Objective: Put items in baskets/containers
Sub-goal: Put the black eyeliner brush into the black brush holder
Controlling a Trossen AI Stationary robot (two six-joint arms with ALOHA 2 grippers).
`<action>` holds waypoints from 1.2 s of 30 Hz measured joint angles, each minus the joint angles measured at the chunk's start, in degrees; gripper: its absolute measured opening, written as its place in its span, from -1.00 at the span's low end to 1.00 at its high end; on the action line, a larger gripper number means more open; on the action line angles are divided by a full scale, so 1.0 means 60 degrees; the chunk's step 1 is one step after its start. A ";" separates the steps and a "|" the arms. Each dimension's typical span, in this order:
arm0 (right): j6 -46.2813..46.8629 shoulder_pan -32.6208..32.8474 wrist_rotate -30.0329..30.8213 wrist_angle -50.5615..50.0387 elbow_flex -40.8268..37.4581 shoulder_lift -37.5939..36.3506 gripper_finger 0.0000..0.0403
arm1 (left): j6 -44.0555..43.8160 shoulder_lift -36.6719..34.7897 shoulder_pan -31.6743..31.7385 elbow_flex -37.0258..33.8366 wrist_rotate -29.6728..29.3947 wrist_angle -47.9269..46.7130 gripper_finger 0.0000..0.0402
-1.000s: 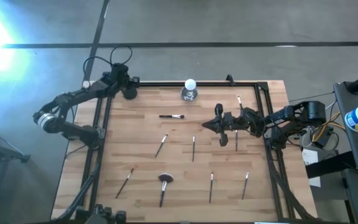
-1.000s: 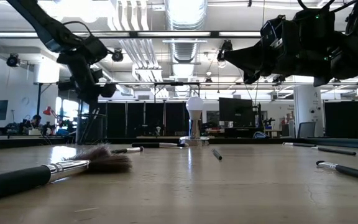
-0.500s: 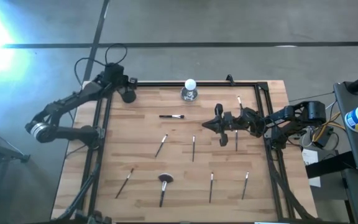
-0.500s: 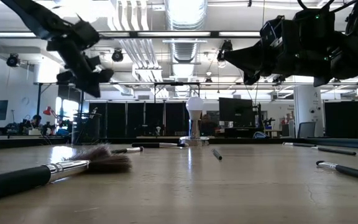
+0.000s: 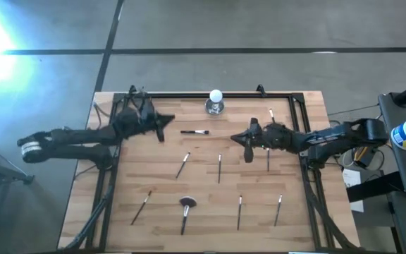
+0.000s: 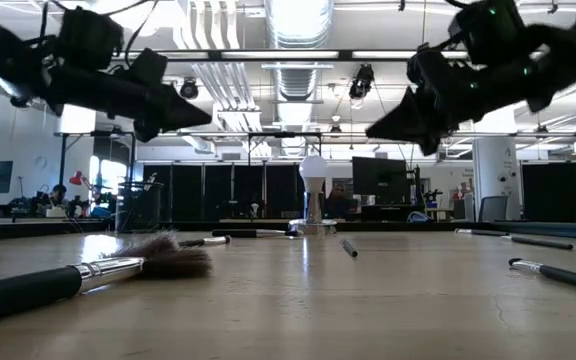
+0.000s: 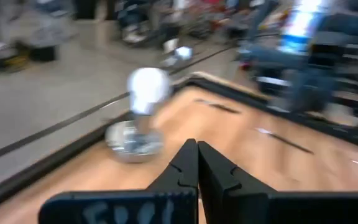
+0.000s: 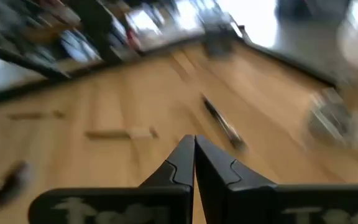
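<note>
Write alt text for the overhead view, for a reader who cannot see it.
Two dark robot arms reach over a pale wooden table, the left tool and right tool both shut and empty. Thin dark makeup brushes lie scattered between them, one with a wide fluffy head. A white ball on a silvery base stands at the far edge.

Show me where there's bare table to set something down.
Free: the near-left corner beside the thin brush, and the strip between the left gripper and that brush. Crowded: the middle, around the fluffy brush and the right gripper.

Light wood table (image 5: 210,212), black frame; dark-handled brushes (image 5: 218,168) with pale tips; white ball (image 5: 216,95) on silvery base.
</note>
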 joint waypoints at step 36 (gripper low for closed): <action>0.9479 -0.0567 0.2102 -1.1240 0.0694 -0.1009 -0.63 | 0.0416 0.2086 -0.1465 -0.1144 0.0263 0.3910 -1.00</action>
